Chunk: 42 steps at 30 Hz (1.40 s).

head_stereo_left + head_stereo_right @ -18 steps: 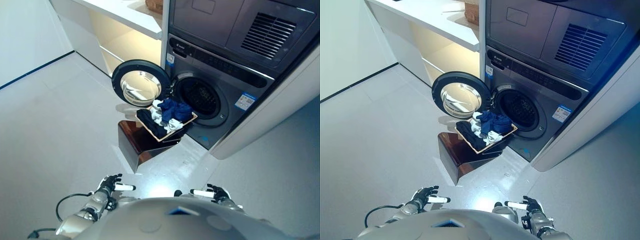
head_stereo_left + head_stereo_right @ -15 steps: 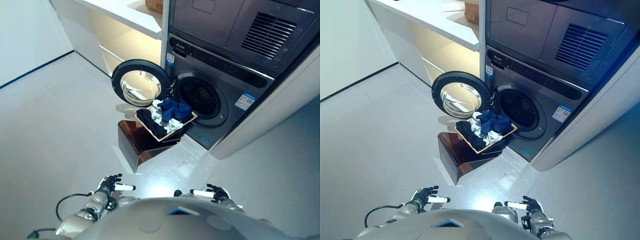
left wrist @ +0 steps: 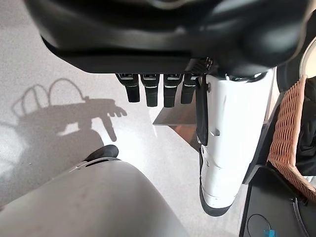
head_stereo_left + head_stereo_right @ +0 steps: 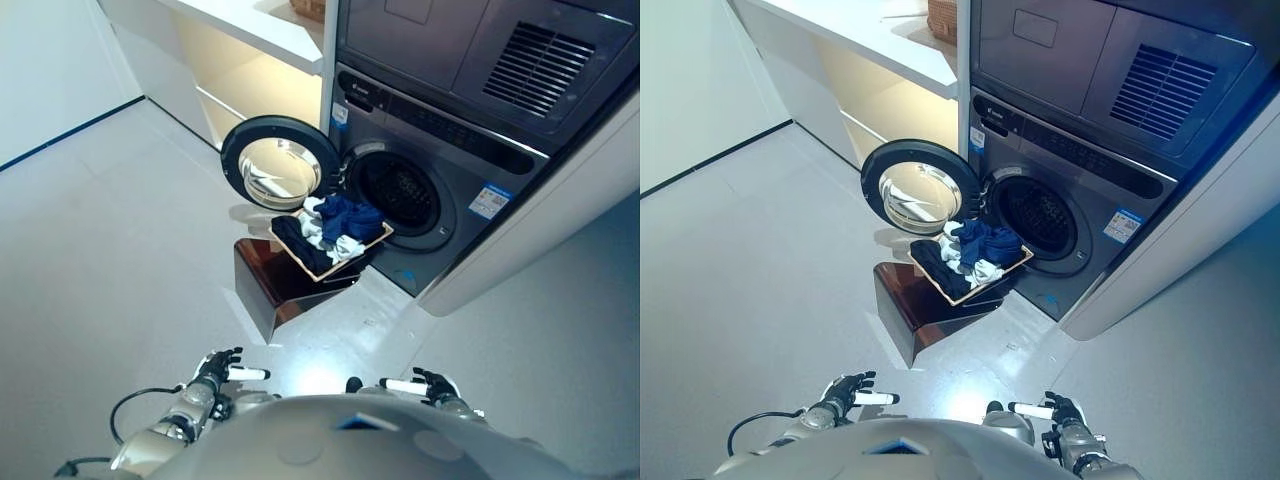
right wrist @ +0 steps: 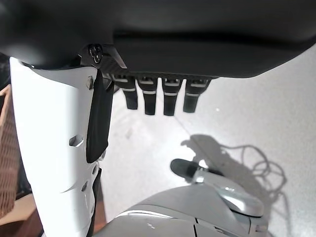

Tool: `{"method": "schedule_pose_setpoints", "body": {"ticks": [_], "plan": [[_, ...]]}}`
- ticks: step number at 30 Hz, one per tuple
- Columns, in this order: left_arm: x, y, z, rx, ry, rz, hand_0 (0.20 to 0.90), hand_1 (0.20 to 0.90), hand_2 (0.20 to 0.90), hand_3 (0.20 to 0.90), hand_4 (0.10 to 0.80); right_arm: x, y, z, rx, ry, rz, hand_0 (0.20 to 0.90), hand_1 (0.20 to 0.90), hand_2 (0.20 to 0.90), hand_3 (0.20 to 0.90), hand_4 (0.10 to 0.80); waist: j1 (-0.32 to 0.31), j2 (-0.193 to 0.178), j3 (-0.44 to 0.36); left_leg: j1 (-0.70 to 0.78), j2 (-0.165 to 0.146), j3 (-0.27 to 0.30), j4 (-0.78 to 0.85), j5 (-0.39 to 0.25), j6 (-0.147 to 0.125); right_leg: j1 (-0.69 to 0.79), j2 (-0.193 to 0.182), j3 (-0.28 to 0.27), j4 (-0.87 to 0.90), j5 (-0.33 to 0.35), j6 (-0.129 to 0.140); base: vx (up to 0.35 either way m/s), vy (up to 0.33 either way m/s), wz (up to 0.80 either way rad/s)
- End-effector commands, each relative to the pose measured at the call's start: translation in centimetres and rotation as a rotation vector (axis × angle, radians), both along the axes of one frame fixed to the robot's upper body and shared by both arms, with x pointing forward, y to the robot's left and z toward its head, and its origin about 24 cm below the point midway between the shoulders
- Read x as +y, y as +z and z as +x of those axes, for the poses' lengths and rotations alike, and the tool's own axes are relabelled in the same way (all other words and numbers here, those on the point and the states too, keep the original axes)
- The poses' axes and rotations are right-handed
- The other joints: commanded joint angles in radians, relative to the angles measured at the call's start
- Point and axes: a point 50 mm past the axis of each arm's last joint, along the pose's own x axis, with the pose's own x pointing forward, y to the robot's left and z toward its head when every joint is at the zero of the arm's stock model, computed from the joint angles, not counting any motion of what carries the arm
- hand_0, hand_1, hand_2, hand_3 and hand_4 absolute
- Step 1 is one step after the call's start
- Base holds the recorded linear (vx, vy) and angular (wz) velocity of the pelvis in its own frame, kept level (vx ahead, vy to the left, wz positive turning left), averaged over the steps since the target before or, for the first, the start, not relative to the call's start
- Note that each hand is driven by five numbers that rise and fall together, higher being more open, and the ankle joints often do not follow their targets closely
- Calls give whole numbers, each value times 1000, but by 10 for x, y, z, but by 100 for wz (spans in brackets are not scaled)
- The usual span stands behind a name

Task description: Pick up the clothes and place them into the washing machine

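Blue and white clothes (image 4: 335, 230) lie heaped in a wicker basket (image 4: 322, 272) on a brown stand (image 4: 270, 290), just before the open washing machine (image 4: 400, 200). Left robot hand (image 4: 222, 368) and right robot hand (image 4: 430, 384) hang low, fingers straight, empty.

Washing machine (image 4: 430, 190): drum interior too dark to see contents. Unit stacked above it is cut by the top edge. Wicker basket (image 4: 970, 285) by the machine's open door (image 4: 281, 166): clothes (image 4: 335, 228) heaped, piece count unreadable; lower layers hidden. Basket only partly visible in both wrist views, cut at edge.
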Motion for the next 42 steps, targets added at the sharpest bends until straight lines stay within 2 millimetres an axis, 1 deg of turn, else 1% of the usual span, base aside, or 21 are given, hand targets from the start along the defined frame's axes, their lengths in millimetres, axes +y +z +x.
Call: {"method": "schedule_pose_setpoints", "body": {"ticks": [1, 16, 20, 22, 23, 24, 27, 28, 29, 30, 31, 32, 33, 34, 35, 36, 37, 39, 40, 41, 42], "plan": [[-11, 3, 27, -64, -2, -31, 900, 900, 900, 900, 800, -4, 5, 27, -73, 50, -23, 900, 900, 900, 900, 800, 4, 0, 10, -14, 4, -42, -2, 15, -76, 66, 2, -1, 25, -71, 41, 0, 0, 0], [-9, 3, 28, -66, -5, -25, 900, 900, 900, 900, 800, -4, 5, 28, -76, 55, -21, 900, 900, 900, 900, 800, 4, -2, 15, -14, -1, -38, -2, 10, -72, 61, -5, 1, 34, -72, 45, 0, 0, 0], [-8, 4, 31, -75, 0, -24, 900, 900, 900, 900, 800, -5, 6, 32, -84, 58, -24, 900, 900, 900, 900, 800, 8, -5, 26, -21, -6, -35, 16, 2, -56, 31, -4, 19, 81, -80, 45, -8, 8, -1], [-6, 6, 34, -85, 8, -23, 900, 900, 900, 900, 800, -6, 8, 38, -108, 37, -26, 900, 900, 900, 900, 800, 7, -4, 38, -44, -9, -35, 54, -12, -44, -13, 2, 30, 148, -90, 46, -55, 55, -11], [-5, 7, 37, -94, 15, -21, 900, 900, 900, 900, 800, -8, 9, 44, -137, 9, -27, 900, 900, 900, 900, 800, 4, -1, 50, -54, -11, -37, 69, -19, -35, -43, 10, 32, 205, -97, 53, -69, 73, -18], [-3, 8, 40, -105, 18, -19, 900, 900, 900, 900, 800, -8, 10, 48, -151, 1, -26, 900, 900, 900, 900, 800, 2, 1, 56, -62, -11, -37, 76, -24, -30, -76, 14, 36, 258, -98, 61, -74, 94, -24], [1, 12, 48, -137, 5, -10, 900, 900, 900, 900, 800, -11, 14, 59, -207, -41, -20, 900, 900, 900, 900, 800, -19, 21, 100, -70, -3, -51, 112, -40, -7, -208, 29, 58, 509, -44, 116, -64, 129, -51], [5, 14, 53, -153, 0, 4, 900, 900, 900, 900, 800, -12, 16, 63, -233, -81, -16, 900, 900, 900, 900, 800, -39, 36, 128, -67, 8, -68, 133, -41, -3, -275, 54, 68, 610, -34, 117, -16, 110, -48], [5, 14, 53, -153, 0, 4, 900, 900, 900, 900, 800, -12, 16, 63, -233, -81, -16, 900, 900, 900, 900, 800, -40, 35, 128, -68, 7, -68, 134, -42, -3, -276, 53, 68, 613, -36, 117, 35, 63, -37], [7, 15, 54, -159, 0, 11, 900, 900, 900, 900, 800, -14, 17, 62, -240, -112, -24, 900, 900, 900, 900, 800, -47, 33, 131, -66, 0, -74, 140, -46, -4, -283, 45, 79, 582, -29, 114, 196, -58, -10], [9, 15, 53, -153, 5, 20, 900, 900, 900, 900, 800, -19, 16, 56, -227, -150, -41, 900, 900, 900, 900, 800, -57, 32, 121, -52, -4, -87, 132, -62, -14, -282, -13, 101, 461, -34, 108, 200, -56, 18], [9, 15, 53, -153, 5, 20, 900, 900, 900, 900, 800, -19, 16, 56, -227, -150, -41, 900, 900, 900, 900, 800, -59, 33, 123, -48, -4, -89, 132, -63, -14, -277, -13, 99, 460, -36, 108, 367, -180, 47], [10, 16, 57, -163, 15, 23, 900, 900, 900, 900, 800, -23, 17, 53, -227, -164, -59, 900, 900, 900, 900, 800, -70, 28, 114, -23, -6, -113, 119, -82, -39, -293, -107, 135, 282, -1, 111, 223, -117, 37], [10, 16, 57, -163, 15, 23, 900, 900, 900, 900, 800, -23, 17, 53, -226, -164, -60, 900, 900, 900, 900, 800, -74, 32, 119, -17, -3, -117, 119, -86, -38, -279, -106, 128, 271, 0, 112, 307, -163, 38], [10, 17, 59, -172, 20, 23, 900, 900, 900, 900, 800, -25, 17, 52, -224, -162, -66, 900, 900, 900, 900, 800, -79, 29, 117, 0, -6, -128, 113, -94, -46, -273, -137, 139, 219, 29, 117, 190, -92, 27], [10, 17, 60, -175, 25, 27, 900, 900, 900, 900, 800, -23, 17, 53, -224, -156, -66, 900, 900, 900, 900, 800, -85, 23, 113, 19, -5, -134, 106, -107, -54, -270, -160, 166, 165, 58, 127, 359, -233, 27], [12, 17, 59, -174, 36, 29, 900, 900, 900, 900, 800, -22, 15, 48, -202, -134, -67, 900, 900, 900, 900, 800, -76, 6, 90, 53, -3, -138, 89, -124, -67, -254, -171, 161, 106, 83, 140, 344, -260, 16], [10, 16, 58, -175, 49, 21, 900, 900, 900, 900, 800, -21, 15, 47, -196, -123, -67, 900, 900, 900, 900, 800, -73, 1, 78, 67, 2, -142, 79, -127, -72, -234, -166, 171, 90, 93, 145, 247, -226, 16], [8, 14, 53, -174, 91, 17, 900, 900, 900, 900, 800, -20, 14, 47, -192, -103, -59, 900, 900, 900, 900, 800, -67, 2, 46, 91, 37, -154, 58, -120, -90, -210, -135, 180, 79, 79, 139, 225, -304, 33], [7, 14, 53, -176, 101, 15, 900, 900, 900, 900, 800, -19, 15, 50, -201, -90, -53, 900, 900, 900, 900, 800, -64, 4, 39, 91, 68, -162, 61, -105, -105, -204, -107, 180, 86, 69, 128, 280, -415, 47], [4, 14, 54, -178, 102, 9, 900, 900, 900, 900, 800, -19, 15, 51, -207, -88, -50, 900, 900, 900, 900, 800, -63, 5, 34, 89, 89, -170, 66, -100, -115, -197, -89, 173, 89, 56, 118, 159, -335, 29]]}}
